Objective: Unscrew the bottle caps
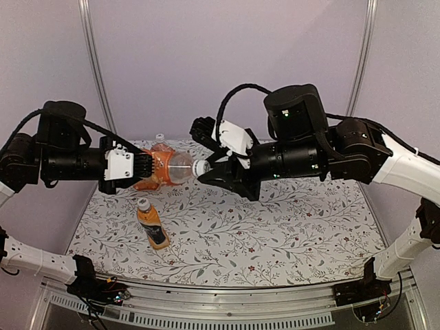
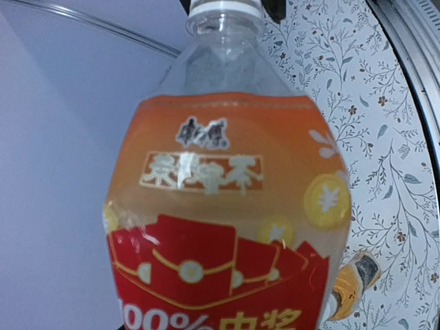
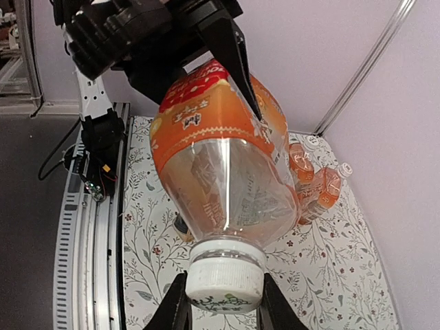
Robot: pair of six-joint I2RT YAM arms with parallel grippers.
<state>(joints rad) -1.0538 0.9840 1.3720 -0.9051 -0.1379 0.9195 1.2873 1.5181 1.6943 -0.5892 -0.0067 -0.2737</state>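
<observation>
My left gripper is shut on the body of a large clear bottle with an orange and red label, holding it level above the table. The bottle fills the left wrist view, which hides my left fingers. Its white cap points right and sits on the neck. My right gripper is shut on this cap, one black finger on each side. A small orange bottle with a white cap stands on the mat below.
Two more orange bottles with white caps lie at the mat's far left corner, one cap showing behind the held bottle. The floral mat covers the table. A metal rail runs along the near edge.
</observation>
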